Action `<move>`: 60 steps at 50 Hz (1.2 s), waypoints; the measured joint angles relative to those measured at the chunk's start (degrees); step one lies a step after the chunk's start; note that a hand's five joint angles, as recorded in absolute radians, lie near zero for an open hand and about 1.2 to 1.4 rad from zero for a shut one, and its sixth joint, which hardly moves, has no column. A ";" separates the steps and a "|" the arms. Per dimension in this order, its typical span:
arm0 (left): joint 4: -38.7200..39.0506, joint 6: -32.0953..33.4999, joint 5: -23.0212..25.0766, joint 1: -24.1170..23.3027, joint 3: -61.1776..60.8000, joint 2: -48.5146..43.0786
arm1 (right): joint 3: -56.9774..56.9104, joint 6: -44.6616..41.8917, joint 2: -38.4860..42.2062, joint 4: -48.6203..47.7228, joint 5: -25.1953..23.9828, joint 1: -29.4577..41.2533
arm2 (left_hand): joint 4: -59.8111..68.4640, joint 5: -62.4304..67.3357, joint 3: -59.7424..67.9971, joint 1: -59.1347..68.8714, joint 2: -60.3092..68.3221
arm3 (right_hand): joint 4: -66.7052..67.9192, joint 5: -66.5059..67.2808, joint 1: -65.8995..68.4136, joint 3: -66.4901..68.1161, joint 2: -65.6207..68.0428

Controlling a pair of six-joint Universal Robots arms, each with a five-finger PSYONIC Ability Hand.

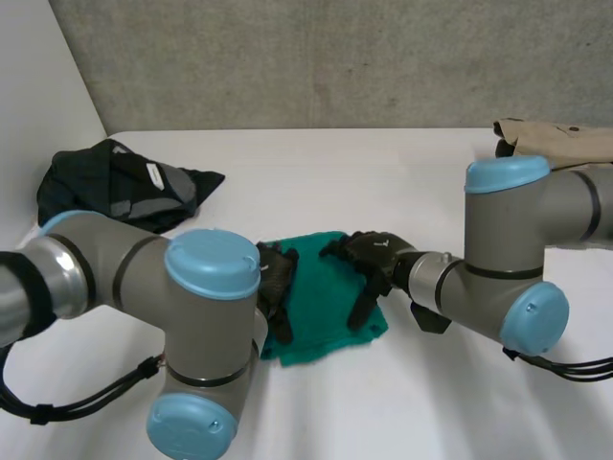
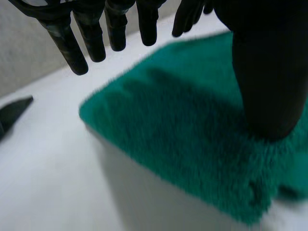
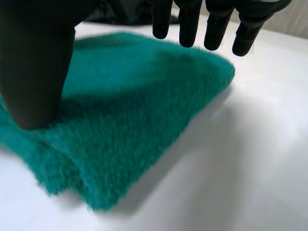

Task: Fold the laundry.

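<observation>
Looking down from the head view, I see the green towel (image 1: 326, 299) lying folded and flat on the white surface (image 1: 383, 182), right between my two hands. The left hand (image 1: 276, 280) sits on the towel's edge on its own side. The right hand (image 1: 372, 261) sits on the edge across from it. In the left wrist view the left hand's thumb (image 2: 269, 72) pushes down into the soft green fluff, while its fingers (image 2: 91, 36) stick out straight above the towel and touch nothing. The right wrist view shows the same for the right hand: its thumb (image 3: 36, 62) presses down on the towel near a thick folded corner, and its fingers (image 3: 188, 24) hang straight in the air over the far edge. So both hands are released, not grasping anything, just pressing with a thumb. Well past the left hand lies a heap of dark clothes (image 1: 120, 187). Far beyond the right hand, behind the right arm (image 1: 517, 259), a tan cloth (image 1: 560, 139) rests on the surface's far corner.
</observation>
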 measured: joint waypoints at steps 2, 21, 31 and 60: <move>-0.60 0.16 0.01 0.19 0.20 -0.85 | -0.02 -2.40 0.61 -0.04 1.47 0.20 | 0.12 0.07 0.00 0.00 0.18 | 0.11 0.01 0.01 0.14 0.05; -1.32 7.08 12.47 6.24 8.61 8.80 | 19.23 -14.16 -14.31 -18.71 10.91 5.05 | 0.62 0.13 0.23 0.20 0.86 | 0.07 0.00 0.00 0.05 0.03; -6.16 10.76 33.31 8.21 13.95 10.61 | 33.63 -16.07 -15.28 -35.26 10.14 8.31 | 1.79 0.13 1.11 2.08 1.40 | 0.07 0.00 0.00 0.05 0.03; -8.44 10.43 35.92 9.03 14.57 9.50 | 23.31 -21.47 -1.64 -47.18 9.80 8.58 | 1.79 0.14 1.11 2.08 1.40 | 33.96 31.56 32.27 33.83 33.66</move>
